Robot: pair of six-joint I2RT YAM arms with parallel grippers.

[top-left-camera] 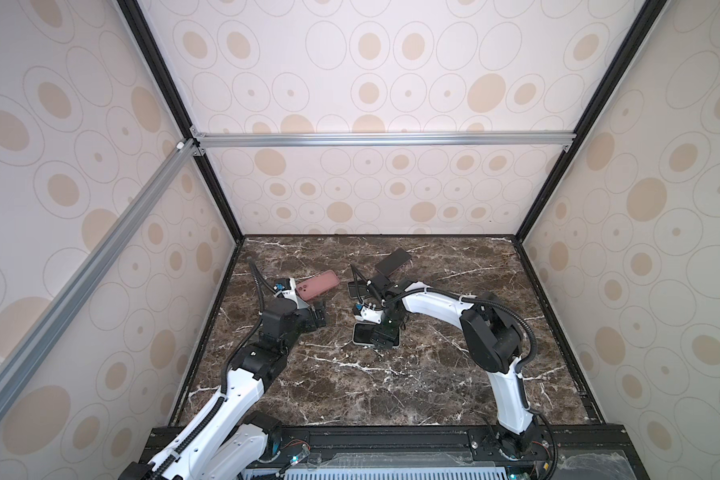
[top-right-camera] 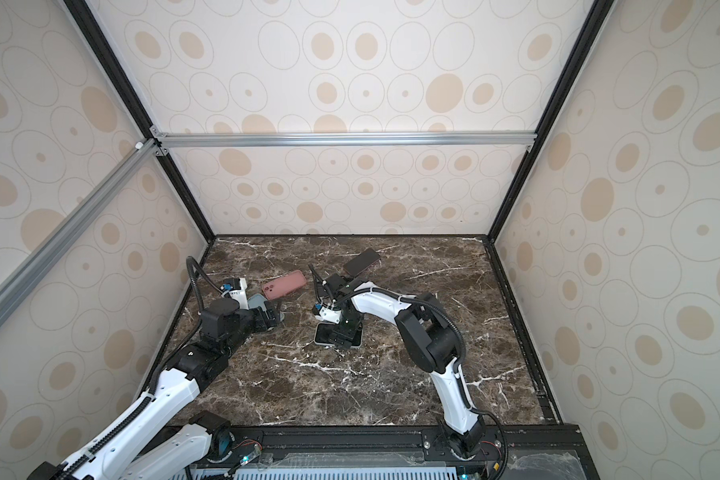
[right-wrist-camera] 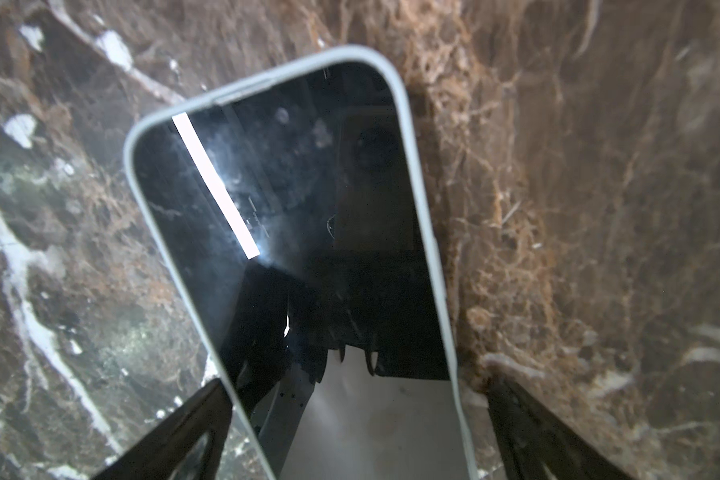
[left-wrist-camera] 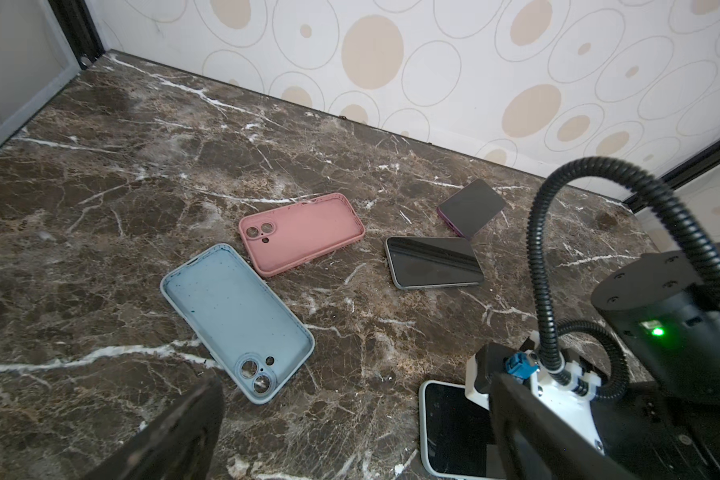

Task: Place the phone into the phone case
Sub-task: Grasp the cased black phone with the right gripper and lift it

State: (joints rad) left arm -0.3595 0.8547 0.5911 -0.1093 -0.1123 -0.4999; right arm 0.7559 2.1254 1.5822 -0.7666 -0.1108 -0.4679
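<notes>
Your right gripper point(right-wrist-camera: 356, 386) hangs wide open astride the pale-rimmed phone point(right-wrist-camera: 292, 216) lying screen-up on the worktop point(top-left-camera: 433, 374), your left gripper point(top-right-camera: 272, 318) open and empty by the blue phone case point(left-wrist-camera: 235, 320); the pickup looks next, so close squarely on its long edges.

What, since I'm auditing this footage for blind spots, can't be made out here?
White-rimmed phone: in both top views the right hand covers much of it; the right wrist view's edge cuts it off.
Blue case: mostly behind the left arm in a top view.
Dark phone: partly behind the right arm in a top view.
</notes>
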